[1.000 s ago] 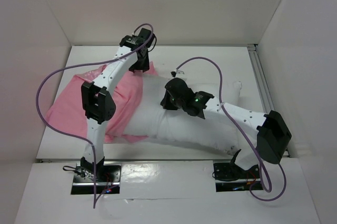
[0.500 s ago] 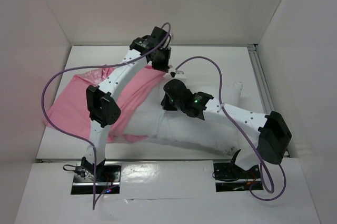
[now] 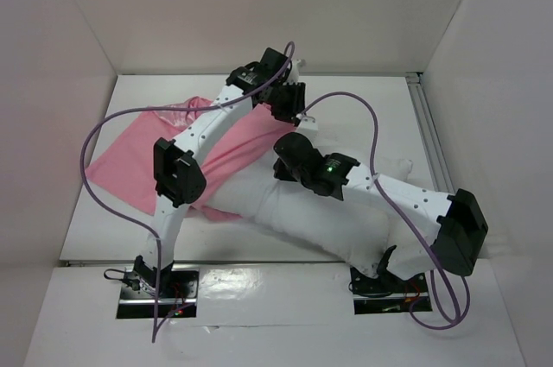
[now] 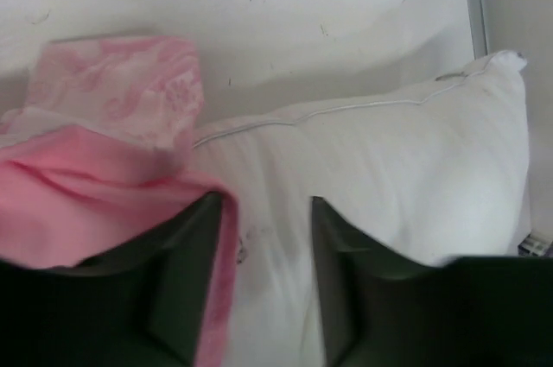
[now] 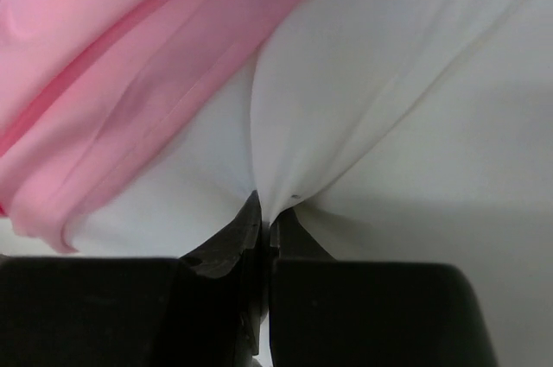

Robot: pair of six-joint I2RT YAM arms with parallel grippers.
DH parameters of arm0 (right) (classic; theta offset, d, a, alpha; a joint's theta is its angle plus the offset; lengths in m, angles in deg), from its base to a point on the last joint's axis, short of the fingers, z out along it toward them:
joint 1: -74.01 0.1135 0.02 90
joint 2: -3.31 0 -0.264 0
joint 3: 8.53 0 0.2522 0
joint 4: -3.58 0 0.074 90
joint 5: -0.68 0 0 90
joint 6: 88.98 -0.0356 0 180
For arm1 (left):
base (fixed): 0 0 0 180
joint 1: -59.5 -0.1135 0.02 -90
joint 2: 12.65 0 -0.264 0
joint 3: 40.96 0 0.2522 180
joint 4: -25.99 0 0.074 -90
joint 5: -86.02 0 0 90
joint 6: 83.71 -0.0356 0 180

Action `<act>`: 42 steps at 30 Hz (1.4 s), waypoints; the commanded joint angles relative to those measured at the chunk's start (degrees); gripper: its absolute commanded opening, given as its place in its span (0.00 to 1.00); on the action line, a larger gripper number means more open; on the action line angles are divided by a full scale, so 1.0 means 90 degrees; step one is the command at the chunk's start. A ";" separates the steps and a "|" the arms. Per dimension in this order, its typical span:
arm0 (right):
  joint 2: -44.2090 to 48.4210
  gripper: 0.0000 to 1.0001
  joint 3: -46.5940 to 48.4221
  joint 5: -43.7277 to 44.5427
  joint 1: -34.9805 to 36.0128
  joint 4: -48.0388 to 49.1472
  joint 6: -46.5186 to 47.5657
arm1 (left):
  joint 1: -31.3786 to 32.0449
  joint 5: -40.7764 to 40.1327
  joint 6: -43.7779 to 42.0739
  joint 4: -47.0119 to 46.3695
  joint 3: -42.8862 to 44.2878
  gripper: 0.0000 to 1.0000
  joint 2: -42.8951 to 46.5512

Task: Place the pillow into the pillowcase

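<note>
The white pillow (image 3: pixel 328 220) lies slantwise across the table's middle. The pink satin pillowcase (image 3: pixel 138 155) is spread at the left, and its right edge reaches over the pillow's far left end. My left gripper (image 3: pixel 292 110) hovers at that end with its jaws apart. In the left wrist view (image 4: pixel 266 203) the pillowcase hem (image 4: pixel 112 168) is draped over its left finger (image 4: pixel 190 272), and the pillow (image 4: pixel 389 168) shows between the jaws. My right gripper (image 3: pixel 285 149) is shut on a pinch of the pillow's cover (image 5: pixel 415 82), seen in its wrist view (image 5: pixel 270 205), with the pillowcase (image 5: pixel 112 65) just beyond.
White walls enclose the table at the left, back and right. A metal rail (image 3: pixel 428 142) runs along the right side. Purple cables (image 3: pixel 95 138) loop over both arms. The arm bases (image 3: pixel 155 281) stand at the near edge.
My left gripper has moved right along the back, and the pillowcase's edge came with it over the pillow's end. The pillow has turned, its right end swinging nearer, and my right arm shifted only slightly right.
</note>
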 commanded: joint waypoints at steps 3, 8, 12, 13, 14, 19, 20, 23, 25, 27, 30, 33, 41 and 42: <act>0.0176 0.00 0.0290 0.0437 -0.0434 -0.0543 -0.0395 | -0.0257 -0.0249 -0.0111 0.0113 0.0378 0.84 0.0667; 0.0176 0.05 0.0573 -0.0087 -0.1002 -0.0515 0.0228 | -0.0462 -0.2259 -0.0424 0.0416 -0.0675 0.87 0.2697; -0.0253 0.91 0.1314 -0.0469 -0.1071 -0.0708 0.1049 | -0.0580 -0.3668 0.0307 0.0417 -0.3159 0.55 0.4471; -0.0321 1.00 0.1587 -0.0471 -0.1071 -0.0796 0.1273 | -0.0638 -0.3873 0.0744 0.0417 -0.3651 0.52 0.4806; -0.0399 1.00 0.1705 -0.0471 -0.1013 -0.0865 0.1391 | -0.0638 -0.3943 0.0961 0.0417 -0.4149 0.50 0.5148; -0.0400 1.00 0.2184 -0.0529 -0.0885 -0.1353 0.1976 | -0.0638 -0.4099 0.2433 0.0075 -0.7409 0.60 0.7285; -0.0400 1.00 0.2282 -0.0529 -0.0817 -0.1412 0.2055 | -0.0638 -0.3983 0.2582 -0.0032 -0.7764 0.62 0.7541; -0.0487 1.00 0.2516 -0.0598 -0.0622 -0.1724 0.2426 | -0.0580 -0.3816 0.3108 -0.0606 -0.9073 0.68 0.8303; -0.0643 1.00 0.2643 -0.0413 -0.0485 -0.2075 0.2544 | -0.0580 -0.3961 0.3334 -0.0852 -0.9748 0.68 0.8461; -0.0731 1.00 0.2722 -0.0325 -0.0368 -0.2280 0.2544 | -0.0580 -0.4138 0.3531 -0.1096 -1.0139 0.64 0.8462; -0.0655 1.00 0.2654 -0.0324 -0.0124 -0.2418 0.2613 | -0.0580 -0.4519 0.3405 -0.1925 -1.0764 0.63 0.8462; -0.0654 1.00 0.2654 -0.0324 0.0013 -0.2671 0.2613 | -0.0774 -0.4607 0.3288 -0.2425 -1.0844 0.63 0.8024; -0.0791 1.00 0.2235 -0.0070 0.0462 -0.3258 0.2788 | -0.0921 -0.4607 0.3082 -0.3020 -1.0785 0.51 0.7418; -0.0868 1.00 0.2156 -0.0070 0.0550 -0.3316 0.2789 | -0.0999 -0.4607 0.2995 -0.3021 -1.0708 0.45 0.7301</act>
